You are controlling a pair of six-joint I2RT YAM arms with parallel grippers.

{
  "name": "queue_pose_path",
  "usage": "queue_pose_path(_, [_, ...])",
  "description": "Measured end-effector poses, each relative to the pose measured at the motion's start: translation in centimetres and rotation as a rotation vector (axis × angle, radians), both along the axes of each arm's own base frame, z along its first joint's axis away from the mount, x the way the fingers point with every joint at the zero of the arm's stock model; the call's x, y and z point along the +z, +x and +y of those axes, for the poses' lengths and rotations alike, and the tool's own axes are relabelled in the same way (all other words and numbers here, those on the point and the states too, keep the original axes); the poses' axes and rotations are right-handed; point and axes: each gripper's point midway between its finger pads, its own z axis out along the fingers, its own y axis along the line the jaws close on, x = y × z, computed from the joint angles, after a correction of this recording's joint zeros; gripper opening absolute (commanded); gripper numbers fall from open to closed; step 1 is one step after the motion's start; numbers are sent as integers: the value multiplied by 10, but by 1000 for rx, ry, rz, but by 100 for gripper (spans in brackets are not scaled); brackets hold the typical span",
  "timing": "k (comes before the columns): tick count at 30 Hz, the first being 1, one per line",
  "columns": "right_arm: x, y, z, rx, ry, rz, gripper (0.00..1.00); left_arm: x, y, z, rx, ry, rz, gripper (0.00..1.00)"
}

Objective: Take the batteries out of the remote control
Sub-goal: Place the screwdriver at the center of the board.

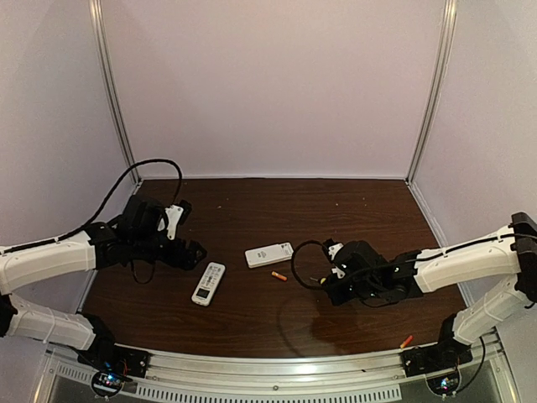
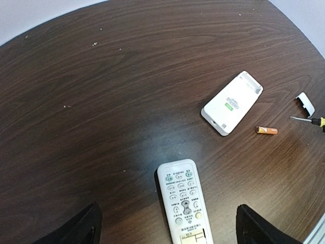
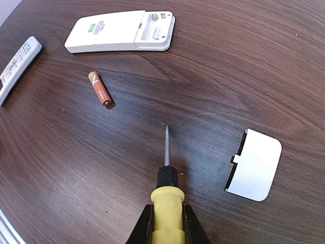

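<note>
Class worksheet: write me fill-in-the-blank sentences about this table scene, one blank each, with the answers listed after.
1. The right gripper is shut on a yellow-handled ____.
2. The face-down remote has its battery compartment ____.
3. The second remote, nearest the open left gripper, lies with its buttons facing ____.
4. Beside the face-down remote, one orange ____ lies on the table.
Answers: screwdriver; open; up; battery.

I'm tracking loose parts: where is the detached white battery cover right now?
Right wrist view: the white cover lies flat on the table, just right of the screwdriver tip, apart from the face-down opened remote at upper left.
</note>
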Motion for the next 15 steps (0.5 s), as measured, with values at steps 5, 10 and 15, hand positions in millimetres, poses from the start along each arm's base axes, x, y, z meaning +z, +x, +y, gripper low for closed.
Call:
queue_pose_path(5, [-5, 6, 5, -16, -1, -7, 0, -11, -11, 4, 17, -19, 53, 90])
queue_pose_path(10, [-7, 10, 9, -30, 11, -8, 0, -19, -19, 5, 21, -38, 91, 90])
queue_pose_path(15, [-8, 12, 11, -35, 15, -11, 0, -25, -25, 6, 24, -46, 117, 89])
